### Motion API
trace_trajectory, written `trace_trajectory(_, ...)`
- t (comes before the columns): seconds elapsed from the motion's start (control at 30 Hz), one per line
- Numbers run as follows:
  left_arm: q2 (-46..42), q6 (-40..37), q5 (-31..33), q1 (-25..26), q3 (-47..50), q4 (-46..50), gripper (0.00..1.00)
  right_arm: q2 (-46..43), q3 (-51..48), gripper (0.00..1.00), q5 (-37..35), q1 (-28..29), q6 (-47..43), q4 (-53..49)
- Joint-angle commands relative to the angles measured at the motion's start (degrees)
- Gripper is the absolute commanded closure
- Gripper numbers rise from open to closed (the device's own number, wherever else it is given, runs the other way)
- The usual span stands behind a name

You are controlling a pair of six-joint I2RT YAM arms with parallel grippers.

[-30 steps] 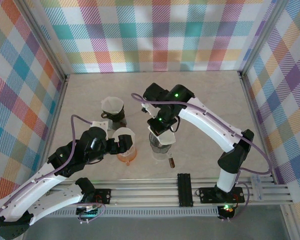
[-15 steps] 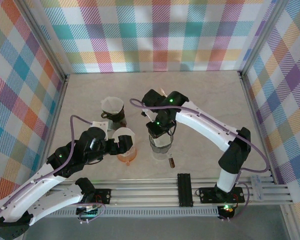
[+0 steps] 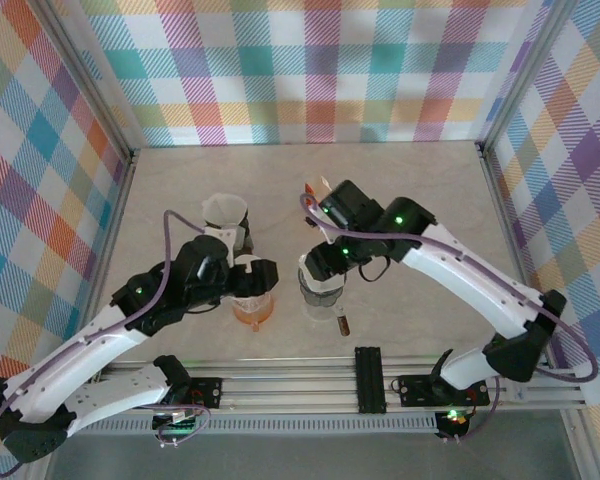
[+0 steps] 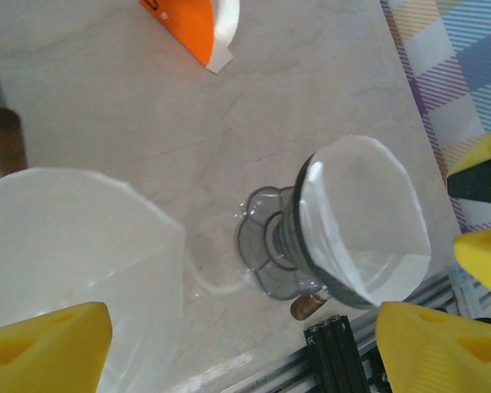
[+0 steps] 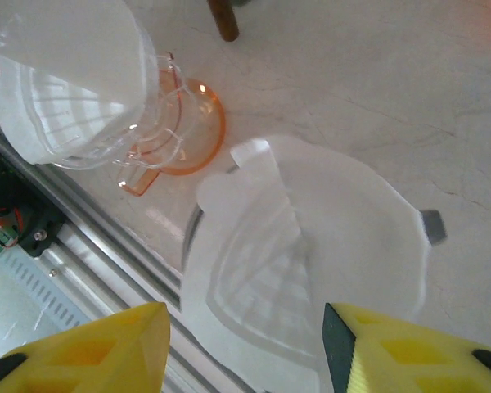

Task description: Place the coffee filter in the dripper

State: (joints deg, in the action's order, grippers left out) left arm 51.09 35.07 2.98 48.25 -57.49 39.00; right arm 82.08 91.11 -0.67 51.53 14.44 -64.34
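The white coffee filter point(image 5: 311, 237) sits opened out inside the clear dripper with the dark rim point(image 5: 188, 233). This dripper point(image 3: 320, 290) stands at the table's centre front, and the left wrist view shows the filter point(image 4: 360, 213) lining the dripper point(image 4: 290, 246). My right gripper point(image 5: 247, 315) hangs open just above it, one finger on either side, holding nothing. It is over the dripper's far rim in the top view point(image 3: 325, 262). My left gripper point(image 3: 252, 278) is open above the orange dripper point(image 3: 252, 312). Its yellow fingers point(image 4: 49, 348) stand wide apart.
The orange dripper point(image 5: 192, 135) carries its own white filter point(image 5: 74, 74), which lies close beside my left finger point(image 4: 65, 246). A third dripper with a filter point(image 3: 225, 215) stands further back. An orange packet point(image 4: 188, 24) lies on the table. The aluminium rail point(image 3: 380, 385) runs along the near edge.
My right gripper opened and let go of the filter, which now rests in the dark-rimmed dripper. The right arm swung rightward. My left gripper moved over the orange dripper and narrowed slightly.
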Motion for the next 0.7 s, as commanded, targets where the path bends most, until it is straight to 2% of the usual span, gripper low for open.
trace_trajectory(0.0,4.1,-3.1,-0.5,2.0,-3.9,-2.0,0.19,-4.7,-4.2,0.46,-4.0,-1.1,2.4,3.5)
trace_trajectory(0.2,14.2,-6.8,2.1,5.2,-9.9,-0.1,0.35,-10.2,-11.3,0.48,-6.5,-3.7,3.5,6.5)
trace_trajectory(0.37,19.9,-8.0,5.8,6.4,-12.8,1.7,0.5,-12.2,-14.9,0.5,-5.8,-5.0,3.8,8.9)
trace_trajectory(0.67,23.3,-8.5,7.1,6.4,-12.7,1.5,0.61,-12.9,-18.0,0.51,-4.6,-5.9,3.5,11.4)
